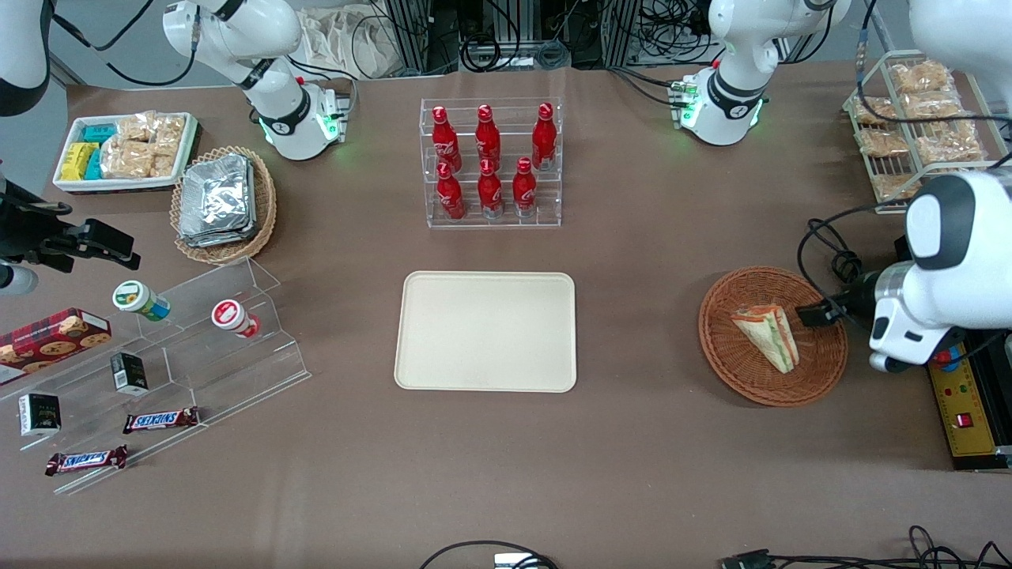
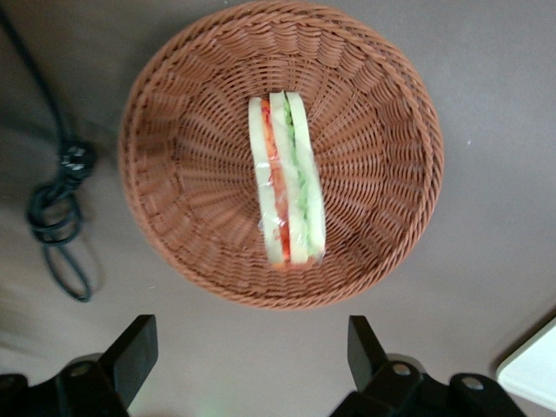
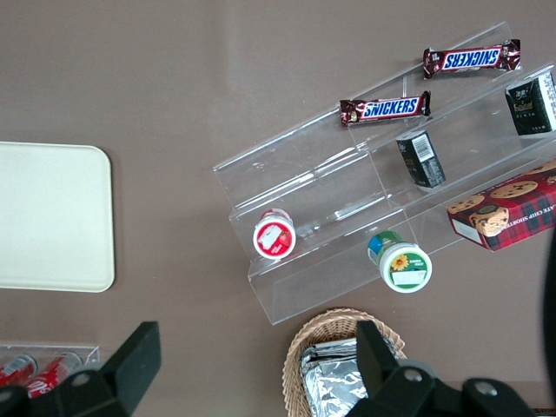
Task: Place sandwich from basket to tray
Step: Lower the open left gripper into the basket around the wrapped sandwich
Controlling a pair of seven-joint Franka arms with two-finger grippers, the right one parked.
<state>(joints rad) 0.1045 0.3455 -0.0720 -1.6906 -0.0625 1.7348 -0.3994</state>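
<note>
Sandwich (image 1: 767, 336) lies in the basket (image 1: 731, 363), which sits on the surface (image 1: 648, 458) toward the working arm's end. Gripper (image 2: 252, 356) hovers over the basket's rim, fingers spread and touching nothing. Tray (image 1: 486, 332) rests mid-surface, well apart from the basket. Bottle rack (image 1: 492, 162) stands farther from the front camera than the tray.

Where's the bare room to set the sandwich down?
The whole tray is bare, bordered by the bottle rack and open tabletop. The basket is crowded by the sandwich and the open claw above its rim.
</note>
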